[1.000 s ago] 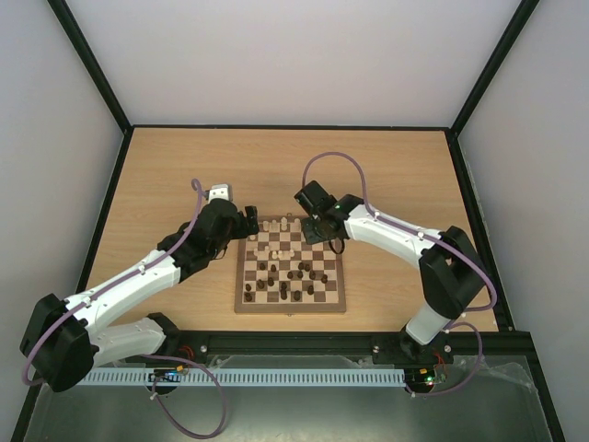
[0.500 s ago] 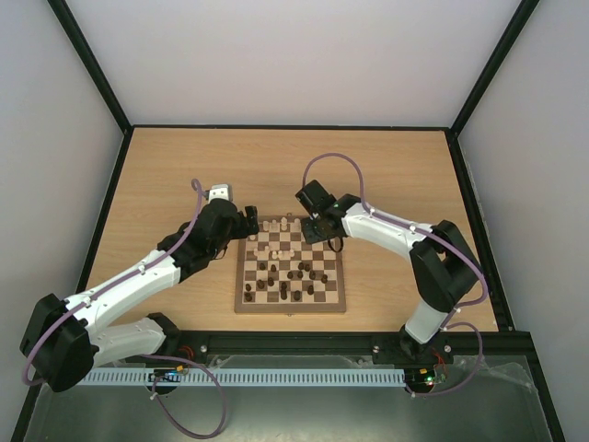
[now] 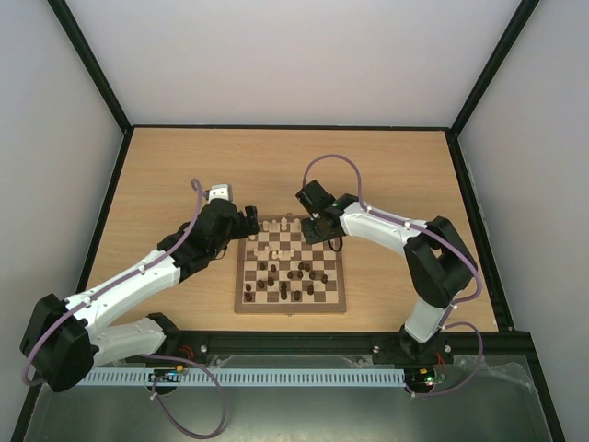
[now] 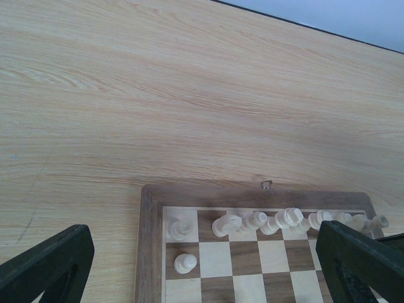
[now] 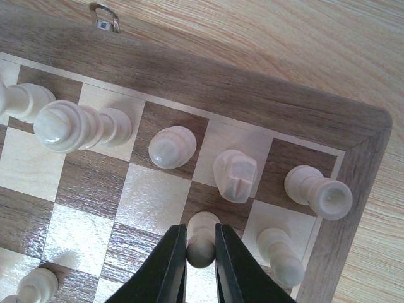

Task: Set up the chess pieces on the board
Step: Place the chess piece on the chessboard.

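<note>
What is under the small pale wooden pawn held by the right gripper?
A dark square of the checkered wooden board shows beneath the pale pawn; its base shows beyond the right gripper's fingertips.

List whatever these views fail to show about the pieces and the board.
- Right wrist: with the cream pawn's head between the right gripper's fingers, whether the pawn touches the board is unclear.
- Top: dark pieces too small to identify.
- Left wrist: near rows cut off by the bottom edge.
</note>
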Tool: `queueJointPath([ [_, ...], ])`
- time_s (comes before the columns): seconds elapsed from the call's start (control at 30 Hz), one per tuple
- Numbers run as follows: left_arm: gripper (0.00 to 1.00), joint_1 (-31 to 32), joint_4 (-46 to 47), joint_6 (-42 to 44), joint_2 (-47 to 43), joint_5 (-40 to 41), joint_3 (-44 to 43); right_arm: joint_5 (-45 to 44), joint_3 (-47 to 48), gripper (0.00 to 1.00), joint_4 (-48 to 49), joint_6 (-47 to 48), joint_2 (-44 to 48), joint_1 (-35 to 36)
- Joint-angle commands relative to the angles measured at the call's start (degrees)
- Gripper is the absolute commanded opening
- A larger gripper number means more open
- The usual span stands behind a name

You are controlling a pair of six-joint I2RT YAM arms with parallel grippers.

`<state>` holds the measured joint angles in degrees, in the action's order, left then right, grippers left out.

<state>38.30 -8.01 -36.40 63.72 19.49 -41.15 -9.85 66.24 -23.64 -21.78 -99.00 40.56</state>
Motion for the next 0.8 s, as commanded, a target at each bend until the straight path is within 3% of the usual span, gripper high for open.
queueJointPath([
  [0.0, 0.99, -0.34, 0.99, 0.12, -0.53, 0.01, 0.52, 0.22, -0.66, 0.16, -0.92, 0.51, -0.86, -0.24],
  [0.17, 0.99, -0.34, 1.08, 0.13, -0.6, 0.02, 0.51, 0.1, -0.38, 0.2, -1.21, 0.52, -0.6, -0.33],
  [0.57, 0.99, -0.34, 1.08, 0.08, -0.75, 0.26, 0.56, 1.02, 0.04, 0.46, -2.27, 1.08, 5.63, -0.17],
  [0.77, 1.0, -0.34, 1.15, -0.29, -2.28, 1.28, 1.12, 2.59, 0.61, 0.46, -2.78, 1.92, 6.51, 4.97],
])
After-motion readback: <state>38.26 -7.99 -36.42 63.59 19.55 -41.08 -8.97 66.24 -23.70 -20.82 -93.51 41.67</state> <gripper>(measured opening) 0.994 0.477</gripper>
